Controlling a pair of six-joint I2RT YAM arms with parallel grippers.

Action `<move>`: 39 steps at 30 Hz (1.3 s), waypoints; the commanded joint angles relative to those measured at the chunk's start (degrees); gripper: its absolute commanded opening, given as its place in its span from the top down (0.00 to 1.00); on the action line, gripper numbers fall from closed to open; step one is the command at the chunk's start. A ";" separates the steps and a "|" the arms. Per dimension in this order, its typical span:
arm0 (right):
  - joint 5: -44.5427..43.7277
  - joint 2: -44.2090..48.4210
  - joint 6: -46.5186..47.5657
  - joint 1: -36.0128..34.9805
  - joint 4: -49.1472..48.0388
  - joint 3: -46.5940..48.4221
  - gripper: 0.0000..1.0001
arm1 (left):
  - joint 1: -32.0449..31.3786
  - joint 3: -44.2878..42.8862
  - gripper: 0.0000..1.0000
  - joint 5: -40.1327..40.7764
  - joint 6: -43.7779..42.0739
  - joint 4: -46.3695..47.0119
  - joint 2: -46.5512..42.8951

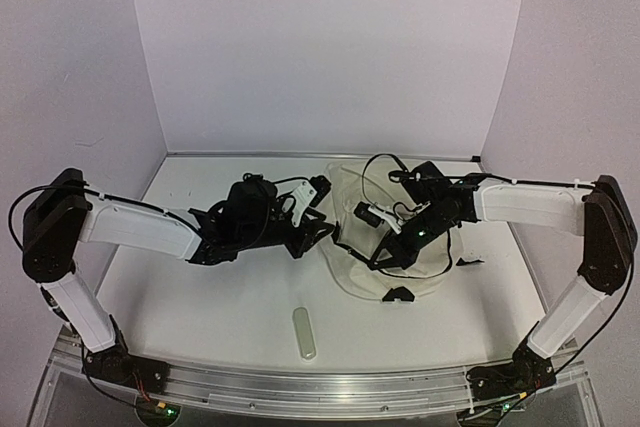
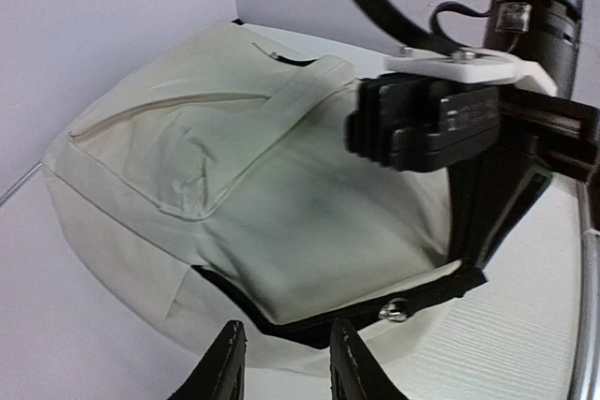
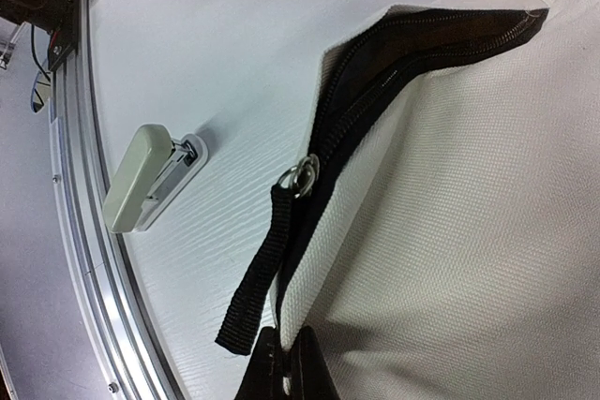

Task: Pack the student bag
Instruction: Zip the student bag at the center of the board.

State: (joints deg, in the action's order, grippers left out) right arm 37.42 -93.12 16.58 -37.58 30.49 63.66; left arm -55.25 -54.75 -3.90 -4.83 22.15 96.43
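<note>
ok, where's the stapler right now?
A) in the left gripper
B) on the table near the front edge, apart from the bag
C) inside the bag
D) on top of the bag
B: the stapler lies flat on the table near the front rail, well apart from the student bag.

The student bag (image 3: 450,231) is matt woven cloth, the stapler (image 3: 141,180) smooth plastic and metal.

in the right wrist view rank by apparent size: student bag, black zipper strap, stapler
1. student bag, by far the largest
2. black zipper strap and stapler: about alike, strap longer, stapler thicker, so not ranked
</note>
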 commanded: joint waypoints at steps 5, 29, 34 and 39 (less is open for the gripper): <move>1.18 2.29 1.08 -0.21 0.71 2.51 1.00 | -2.66 -2.44 0.55 -13.19 -7.40 -4.11 -1.58; 4.28 1.88 0.43 -0.22 1.02 2.13 1.00 | -10.22 -14.37 0.64 1.46 -34.70 -13.99 9.37; 4.44 1.60 0.47 -0.21 1.06 2.08 1.00 | -10.21 -15.10 0.69 3.22 -34.31 -12.48 10.49; 4.65 1.60 0.47 -0.22 1.06 2.17 1.00 | -10.22 -16.17 0.80 4.81 -33.14 -11.90 11.66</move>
State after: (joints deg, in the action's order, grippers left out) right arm 38.24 -93.08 16.88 -37.52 31.02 64.03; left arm -65.28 -67.99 -1.40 -38.90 8.54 106.98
